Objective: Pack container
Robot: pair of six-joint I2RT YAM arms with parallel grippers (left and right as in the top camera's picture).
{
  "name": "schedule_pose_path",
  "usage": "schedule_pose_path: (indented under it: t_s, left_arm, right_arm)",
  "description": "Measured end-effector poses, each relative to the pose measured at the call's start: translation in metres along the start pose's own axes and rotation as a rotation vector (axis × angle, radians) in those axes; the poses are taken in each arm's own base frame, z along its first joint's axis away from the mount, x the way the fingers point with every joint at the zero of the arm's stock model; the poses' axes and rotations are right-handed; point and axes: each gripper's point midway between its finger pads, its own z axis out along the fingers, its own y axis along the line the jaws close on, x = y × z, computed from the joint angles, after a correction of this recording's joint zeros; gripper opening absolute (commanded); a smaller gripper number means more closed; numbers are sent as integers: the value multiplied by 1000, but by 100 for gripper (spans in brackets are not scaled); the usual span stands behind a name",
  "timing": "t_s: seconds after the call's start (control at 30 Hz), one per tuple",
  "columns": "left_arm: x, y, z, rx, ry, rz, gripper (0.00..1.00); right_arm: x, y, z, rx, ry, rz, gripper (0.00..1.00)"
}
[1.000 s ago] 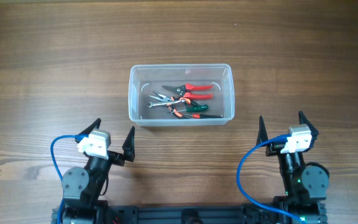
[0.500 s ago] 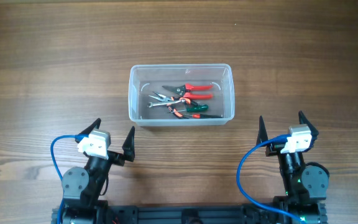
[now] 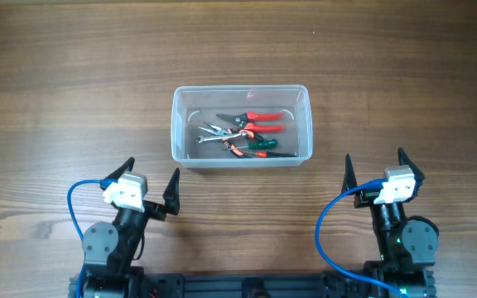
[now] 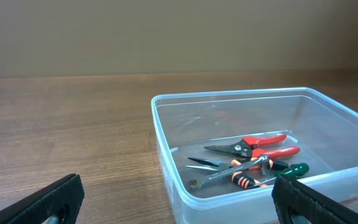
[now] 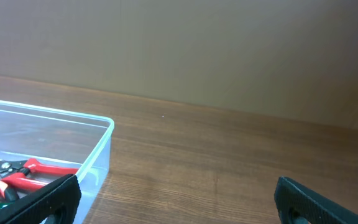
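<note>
The clear plastic container (image 3: 241,93) stands at the middle of the wooden table; its rim also shows in the left wrist view (image 4: 160,124) and the right wrist view (image 5: 104,127). Inside lie red-handled snips (image 3: 253,122) (image 4: 260,144) (image 5: 36,169), a green-handled tool (image 3: 263,146) (image 4: 294,170) and orange-striped pliers (image 4: 244,180). My left gripper (image 3: 150,185) (image 4: 179,202) sits open near the front edge, left of and nearer than the container. My right gripper (image 3: 373,168) (image 5: 179,202) is open at the front right, nothing between its fingers.
Blue cables (image 3: 73,203) loop beside both arm bases near the table's front edge. A plain wall (image 5: 229,50) stands behind the table's far side.
</note>
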Motion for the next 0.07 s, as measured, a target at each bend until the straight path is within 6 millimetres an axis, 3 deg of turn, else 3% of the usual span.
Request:
schedule_pose_path:
  t_s: [0.07]
  left_arm:
    - [0, 0, 0, 0, 0, 0, 100]
  right_arm:
    - [0, 0, 0, 0, 0, 0, 100]
